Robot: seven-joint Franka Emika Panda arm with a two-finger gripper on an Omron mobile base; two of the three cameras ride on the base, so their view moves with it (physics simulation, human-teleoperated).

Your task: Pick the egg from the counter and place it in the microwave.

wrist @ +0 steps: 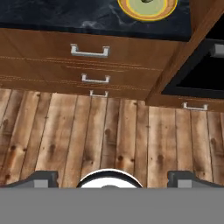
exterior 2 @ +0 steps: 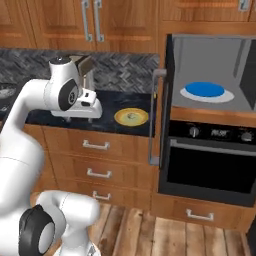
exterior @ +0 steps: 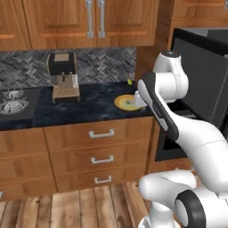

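Note:
The egg (exterior 2: 131,116) is a tiny rounded speck at the centre of a yellow-rimmed green plate (exterior 2: 120,119) on the dark counter (exterior 2: 107,102); it also peeks in at the top edge of the hand view (wrist: 147,1). The microwave (exterior 2: 210,55) stands open on the right, with a blue disc (exterior 2: 204,89) on its white turntable and its black door (exterior 2: 156,117) swung out beside the plate. My gripper (wrist: 113,178) is open with nothing between its widely spread fingertips (wrist: 41,178). It hangs in front of the counter's edge, left of the plate, looking down at the drawers and floor.
A coffee machine (exterior: 64,78) stands at the back of the counter and a stove top (exterior: 15,102) lies at the far left. A small yellow item (exterior: 129,82) sits near the wall behind the plate. A black oven (exterior 2: 210,167) is below the microwave. Wooden drawers (wrist: 89,51) front the counter.

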